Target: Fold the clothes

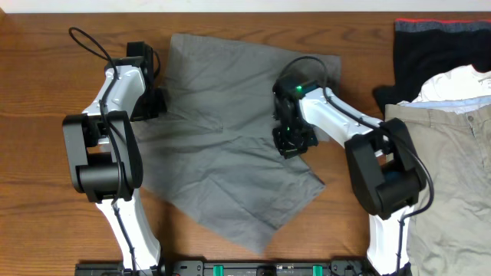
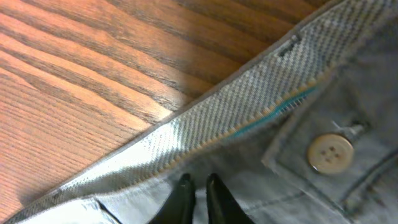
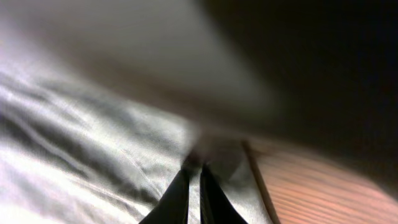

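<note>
Two shallow pinches: left fingers (image 2: 182, 200) and right fingers (image 3: 176, 200) clenched on medium-grey cotton shorts (image 1: 222, 169); cloth may slip mid-fold.

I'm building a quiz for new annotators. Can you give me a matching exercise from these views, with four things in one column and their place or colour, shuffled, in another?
Things:
1. grey shorts
2. khaki trousers
3. black garment
4. button

Place or colour:
A. far right corner of the table
B. cream, near the waistband
C. near right side of the table
D. spread across the table's middle

Pairs: 1-D, 2-C, 3-A, 4-B
</note>
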`<state>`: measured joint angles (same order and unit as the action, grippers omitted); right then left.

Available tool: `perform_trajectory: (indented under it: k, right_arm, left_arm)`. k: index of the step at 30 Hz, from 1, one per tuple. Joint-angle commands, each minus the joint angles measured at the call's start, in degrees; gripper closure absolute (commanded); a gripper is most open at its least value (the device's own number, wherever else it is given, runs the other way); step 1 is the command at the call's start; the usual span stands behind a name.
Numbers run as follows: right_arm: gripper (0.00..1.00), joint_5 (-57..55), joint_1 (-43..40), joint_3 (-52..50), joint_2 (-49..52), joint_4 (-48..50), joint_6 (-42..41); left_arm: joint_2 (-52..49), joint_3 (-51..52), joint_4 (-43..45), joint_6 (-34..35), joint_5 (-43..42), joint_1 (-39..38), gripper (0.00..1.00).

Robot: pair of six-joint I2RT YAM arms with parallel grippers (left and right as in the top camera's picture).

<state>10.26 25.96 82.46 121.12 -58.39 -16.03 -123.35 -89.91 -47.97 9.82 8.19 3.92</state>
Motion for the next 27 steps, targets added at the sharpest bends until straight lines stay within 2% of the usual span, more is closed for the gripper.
perform_trajectory:
  k: [1, 2, 5, 8, 11, 17, 23, 27]
  right_arm:
    - [0.91, -16.9, -5.9, -4.2, 5.3, 3.1, -8.9]
    - [0.92, -16.9, -7.5, -4.2, 5.3, 4.3, -8.9]
    - [0.93, -16.2, -11.5, -3.7, 5.3, 9.4, -7.0]
    - [0.86, -10.5, -13.9, -3.6, 5.3, 16.2, 0.9]
    - [0.82, -5.3, -15.3, -3.0, 5.2, 18.9, 4.8]
    - [0.64, 7.8, -15.9, -2.1, 2.1, 15.3, 10.6]
    - [0.57, 9.3, -15.8, -2.1, -5.9, 8.8, 11.0]
    - [0.54, 9.2, -15.8, -2.1, -11.8, 5.0, 10.7]
  left_arm:
    - [1.0, -0.2, -0.3, 1.0, 1.5, 0.0, 0.83]
    - [1.3, -0.2, -0.3, 1.0, 1.5, 0.0, 0.76]
    - [2.1, -0.2, -0.3, 1.0, 1.5, 0.0, 0.66]
    - [2.6, -0.3, -0.5, 1.0, 1.5, 0.0, 0.51]
    - [3.0, -0.3, -1.5, 1.0, 1.5, 0.0, 0.39]
    - [4.7, -0.4, -7.7, 1.0, -1.1, 0.0, 0.37]
    - [7.2, -0.4, -17.6, 1.4, -8.4, 0.0, 0.37]
    - [7.2, 0.5, -23.8, 4.5, -9.2, 0.0, 0.37]
